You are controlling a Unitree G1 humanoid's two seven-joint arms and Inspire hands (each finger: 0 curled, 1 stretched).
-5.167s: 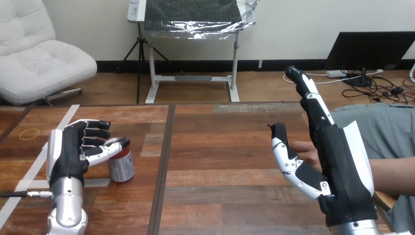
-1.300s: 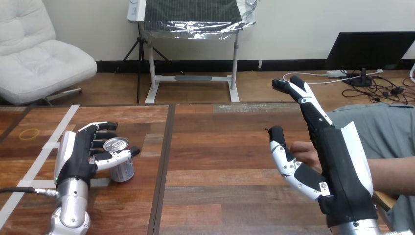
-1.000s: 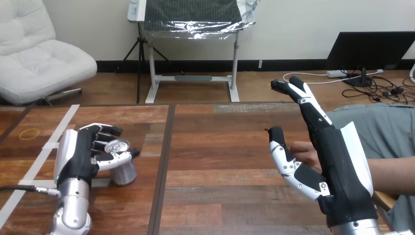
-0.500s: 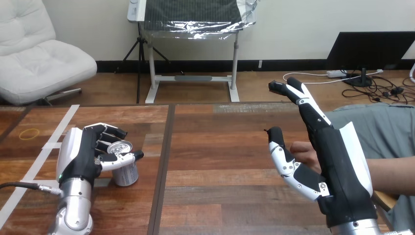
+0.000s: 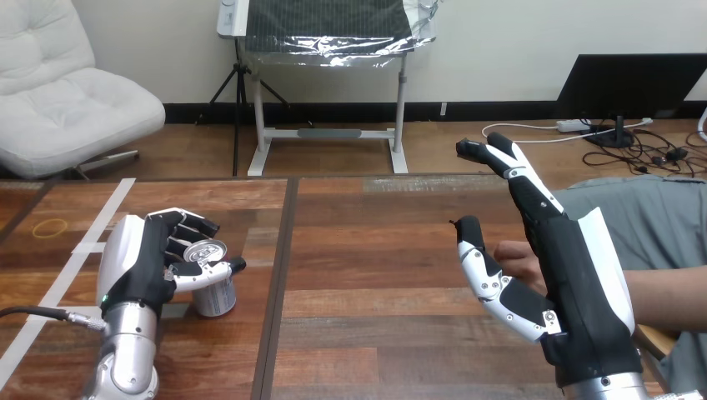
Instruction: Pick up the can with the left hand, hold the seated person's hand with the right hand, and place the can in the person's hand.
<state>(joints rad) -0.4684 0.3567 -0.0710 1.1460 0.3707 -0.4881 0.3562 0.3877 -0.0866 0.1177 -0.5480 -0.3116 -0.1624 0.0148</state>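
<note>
The wooden table (image 5: 375, 242) spreads before me; over its right side my right hand (image 5: 584, 283) stands edge-up, fingers straight and thumb held apart, gripping nothing; the person's hand (image 5: 517, 257) shows in the gap between that thumb and my palm, close beside my hand, though I cannot tell whether they touch; on the left side my left hand (image 5: 137, 267) is wrapped on the can (image 5: 215, 296), fingers curled behind its upper wall and thumb laid across the front just under the rim; the can is upright near the seam between the table's boards, its base on the wood or barely off it, I cannot tell which; I judge it a light, thin-walled metal thing, smooth and liable to slip, easy to dent if squeezed hard; it would be best taken round the middle of the wall, lower than my grip sits now; its label shows red and pale bands, the print too small to read
</note>
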